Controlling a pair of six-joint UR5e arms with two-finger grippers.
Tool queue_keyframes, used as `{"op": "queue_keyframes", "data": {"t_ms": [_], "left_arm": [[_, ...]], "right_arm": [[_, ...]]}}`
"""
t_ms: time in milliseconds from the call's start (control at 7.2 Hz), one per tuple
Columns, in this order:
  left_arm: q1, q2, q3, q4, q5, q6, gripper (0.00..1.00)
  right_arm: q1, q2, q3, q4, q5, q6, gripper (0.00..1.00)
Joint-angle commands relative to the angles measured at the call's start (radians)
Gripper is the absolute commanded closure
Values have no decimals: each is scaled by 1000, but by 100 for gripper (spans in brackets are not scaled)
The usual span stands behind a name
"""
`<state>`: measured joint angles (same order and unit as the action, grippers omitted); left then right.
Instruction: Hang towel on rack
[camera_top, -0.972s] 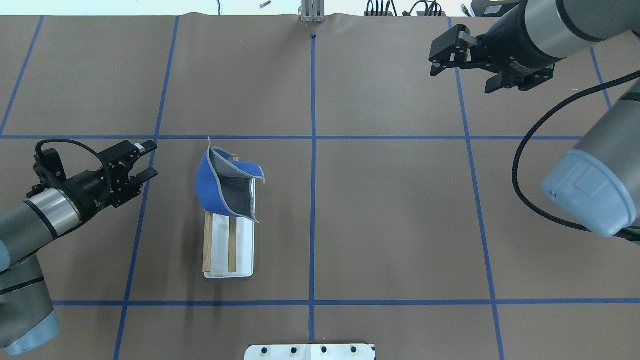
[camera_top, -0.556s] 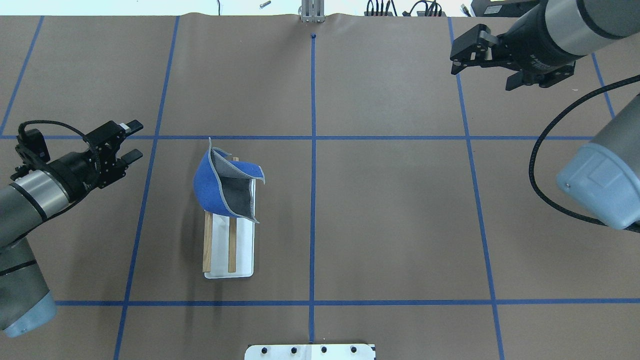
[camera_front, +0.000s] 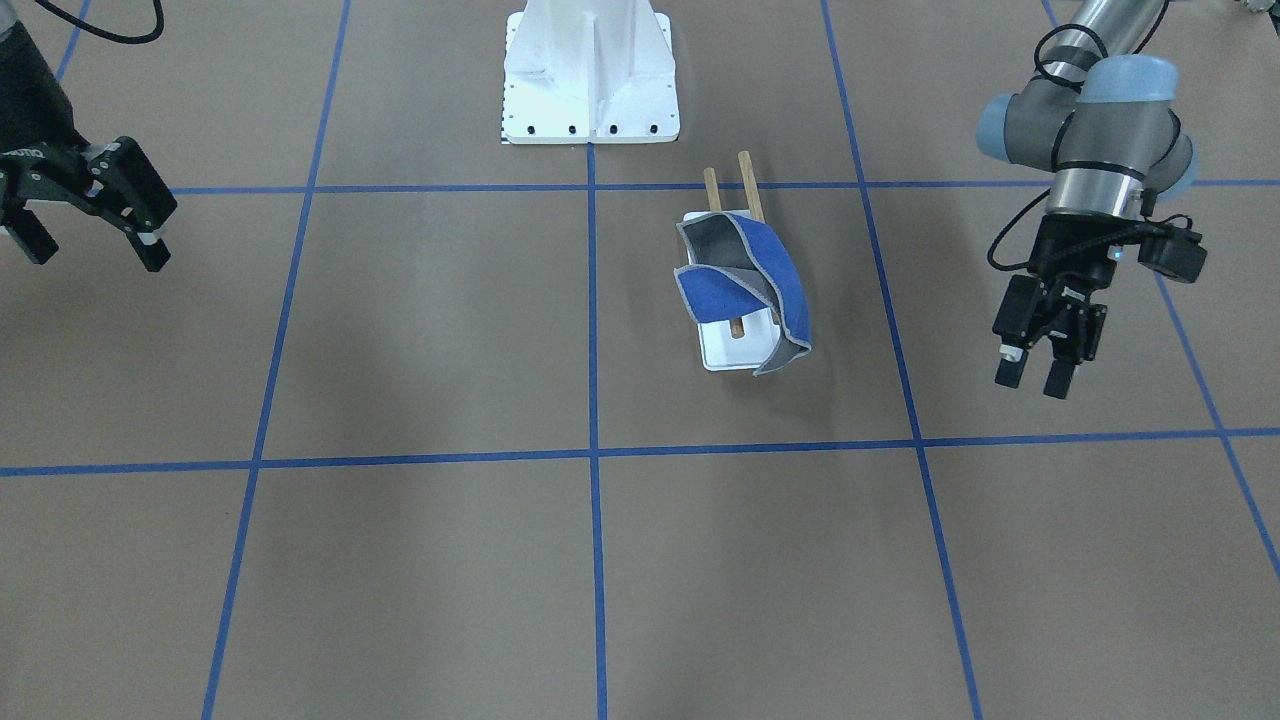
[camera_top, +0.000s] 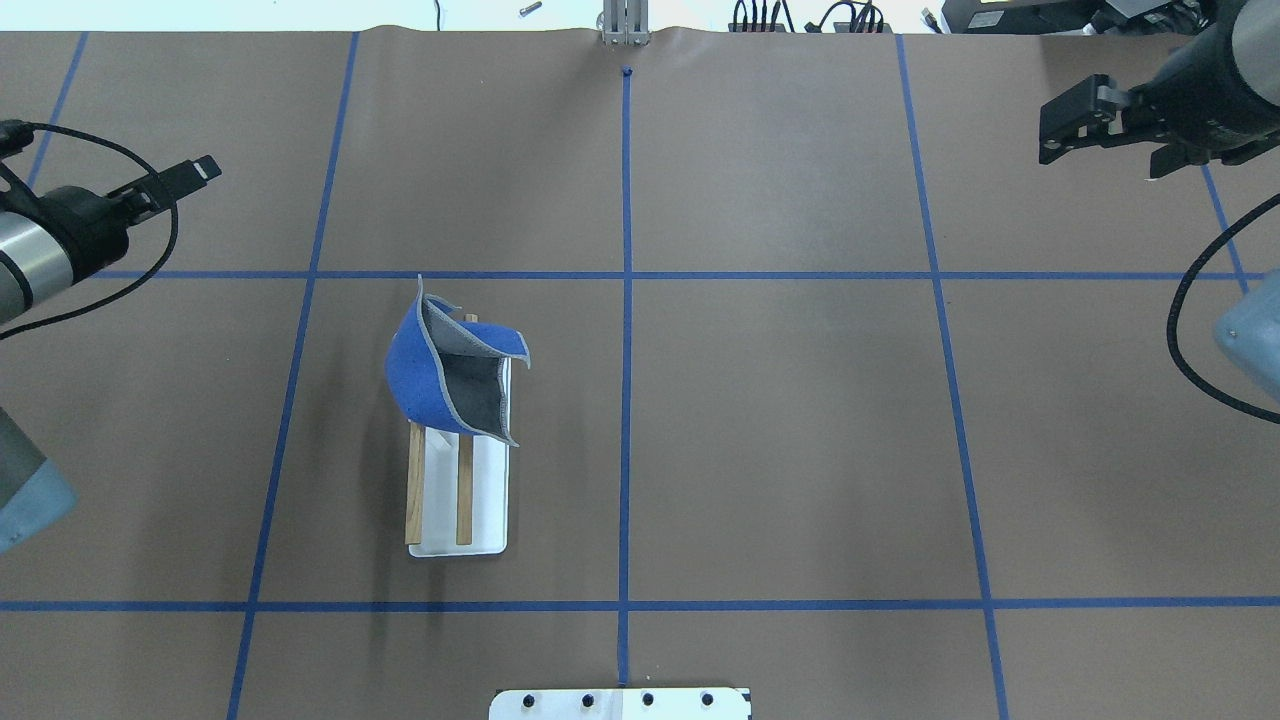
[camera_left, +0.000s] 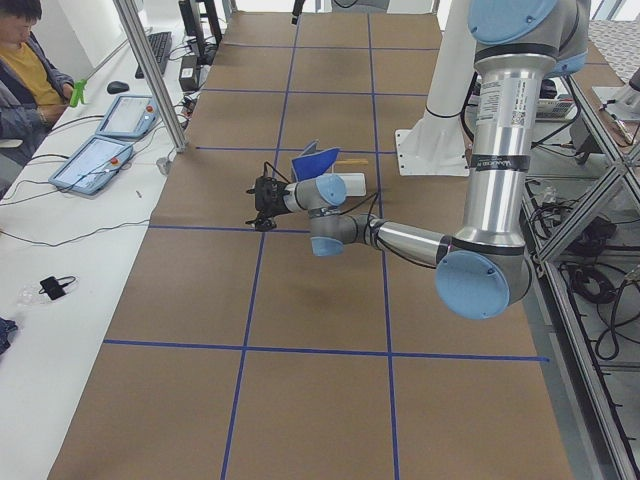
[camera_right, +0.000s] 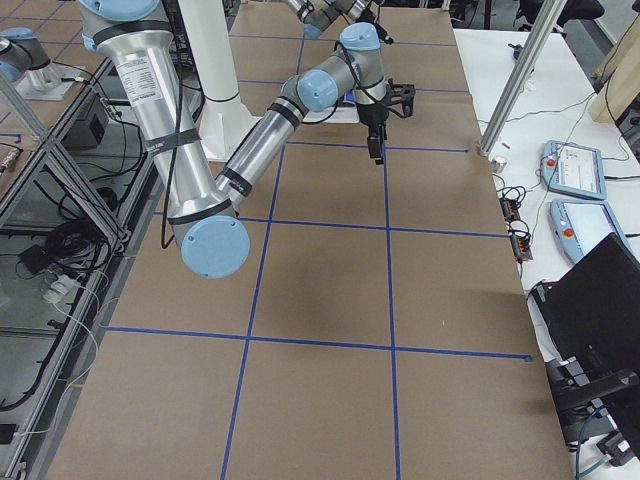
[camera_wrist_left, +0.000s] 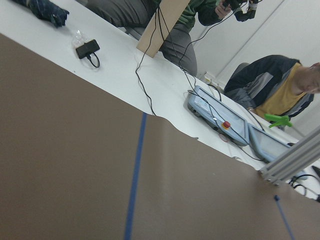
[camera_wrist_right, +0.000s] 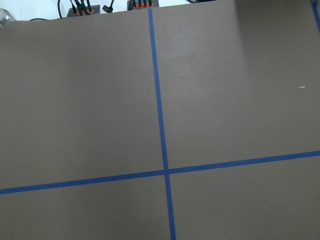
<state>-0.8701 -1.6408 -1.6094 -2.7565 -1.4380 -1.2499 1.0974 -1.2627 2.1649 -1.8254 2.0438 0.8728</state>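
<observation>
Towel on rack, both arms well off it; looks like the wrap-up.
Left gripper (camera_front: 1033, 378) at the rack's 10 o'clock, jaws apart, empty. Towel (camera_top: 420, 375) bunched over the 12 o'clock end of the rack (camera_top: 487, 505). Right gripper (camera_front: 97, 258) at 2 o'clock, wide, empty. Keep paths away from the drape. Count: 1 towel, 1 rack, 2 dowels (camera_top: 464, 490), 2 grippers.

Overhead, front, sides, wrists; shared table (camera_top: 800, 450)

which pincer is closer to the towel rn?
Left. The left pincer hangs open on the robot's left of the towel, apart from it; the right pincer is much farther off on the other side.
</observation>
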Motion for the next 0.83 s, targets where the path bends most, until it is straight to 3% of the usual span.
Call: {"op": "queue_keyframes", "data": {"t_ms": [0, 278, 694], "left_arm": [[-174, -22, 3, 217, -128, 453, 2], [-342, -72, 2, 492, -330, 793, 2], [-560, -129, -4, 889, -789, 949, 2]], "right_arm": [[70, -67, -35, 0, 70, -122, 0], [189, -76, -180, 20, 180, -324, 0], [343, -99, -457, 170, 309, -594, 0]]}}
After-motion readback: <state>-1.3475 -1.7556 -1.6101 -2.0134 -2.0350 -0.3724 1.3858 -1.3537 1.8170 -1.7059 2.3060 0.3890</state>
